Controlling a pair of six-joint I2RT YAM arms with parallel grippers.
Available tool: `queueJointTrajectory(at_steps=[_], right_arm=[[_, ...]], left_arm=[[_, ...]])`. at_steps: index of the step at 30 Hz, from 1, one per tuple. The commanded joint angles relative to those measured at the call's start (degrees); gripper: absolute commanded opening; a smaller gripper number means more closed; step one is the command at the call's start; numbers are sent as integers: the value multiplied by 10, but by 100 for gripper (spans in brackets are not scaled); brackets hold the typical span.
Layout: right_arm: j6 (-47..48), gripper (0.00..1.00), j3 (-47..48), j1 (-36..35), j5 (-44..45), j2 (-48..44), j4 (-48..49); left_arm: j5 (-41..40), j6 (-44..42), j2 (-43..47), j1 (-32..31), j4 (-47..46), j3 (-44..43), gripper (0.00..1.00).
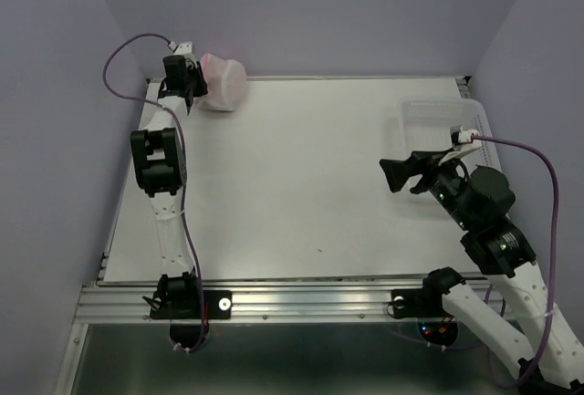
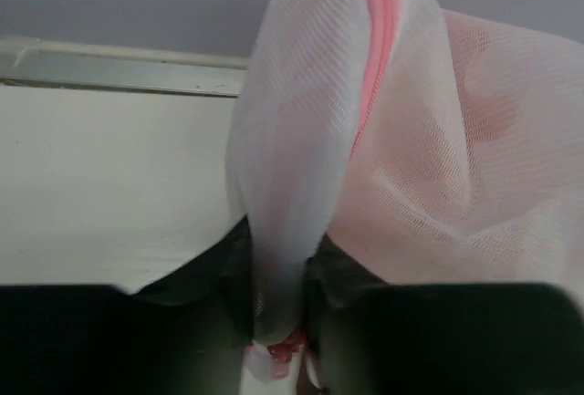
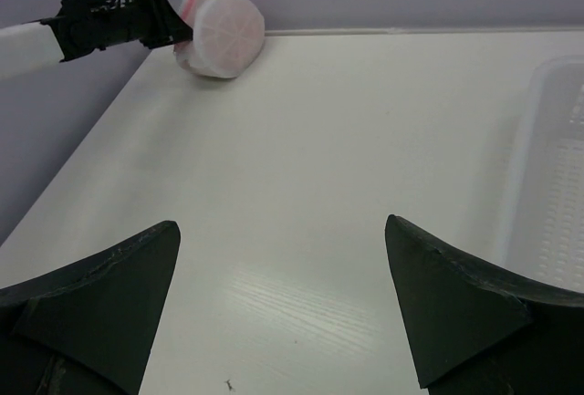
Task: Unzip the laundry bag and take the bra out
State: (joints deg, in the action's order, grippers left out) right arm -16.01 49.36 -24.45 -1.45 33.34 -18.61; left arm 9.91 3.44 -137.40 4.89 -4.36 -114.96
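The small rounded laundry bag of translucent white mesh with pink zipper trim sat at the far left corner of the white table. It was gripped by the left gripper, whose black fingers were clamped on a fold of mesh just beside the pink zipper line. The rest of the pouch bulged beyond the fingertips, to the right along the table's back edge. A pinkish shape showed dimly through the mesh, but whether the zipper was done up could not be told. The right gripper hung well apart from the bag, its jaws spread wide over bare tabletop. Just beyond it, to its right, lay a clear dimpled plastic tray.
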Motion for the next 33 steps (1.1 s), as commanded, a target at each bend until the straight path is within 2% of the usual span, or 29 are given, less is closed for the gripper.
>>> queueJointTrajectory(at_steps=[1,2,4,7,11,14,18,21,23,24,25,26,28,29,30,31,33], right_arm=[[9,100,-8,-3,-18,-11,34],[8,100,-10,-3,-17,-13,34],[7,100,-10,-3,-20,-14,36],[5,100,-10,-3,-29,-18,36],[-4,100,-7,-3,-33,-14,35],[-16,100,-2,-3,-63,6,34],[-35,100,4,-3,-111,45,32],[-40,100,20,-3,-135,96,5],[-40,100,21,-3,-141,110,2],[-42,100,16,-3,-145,111,9],[-43,100,13,-3,-144,109,14],[-46,100,4,-3,-143,103,23],[-46,100,-1,-3,-145,100,26],[-46,100,-3,-3,-145,99,26],[-46,100,-8,-3,-146,98,25],[-46,100,-11,-3,-145,97,25],[-46,100,-21,-3,-145,95,27]], left_arm=[[48,-4,28,2,-39,-12,23],[49,-7,34,2,-42,-5,12],[47,-9,58,3,-46,22,0],[46,-9,112,3,-42,54,0],[17,3,223,-5,-11,149,0],[-61,-3,325,-40,43,211,0],[-252,5,467,-151,129,296,0],[-341,47,546,-210,171,377,0],[-371,65,574,-271,203,424,0],[-438,88,593,-296,217,438,0],[-471,103,599,-323,232,447,0],[-541,128,605,-372,264,466,0],[-608,168,603,-414,305,482,0],[-633,191,601,-442,357,487,0],[-680,249,594,-452,388,487,0],[-700,278,589,-460,445,485,0],[-745,320,580,-471,490,483,0]])
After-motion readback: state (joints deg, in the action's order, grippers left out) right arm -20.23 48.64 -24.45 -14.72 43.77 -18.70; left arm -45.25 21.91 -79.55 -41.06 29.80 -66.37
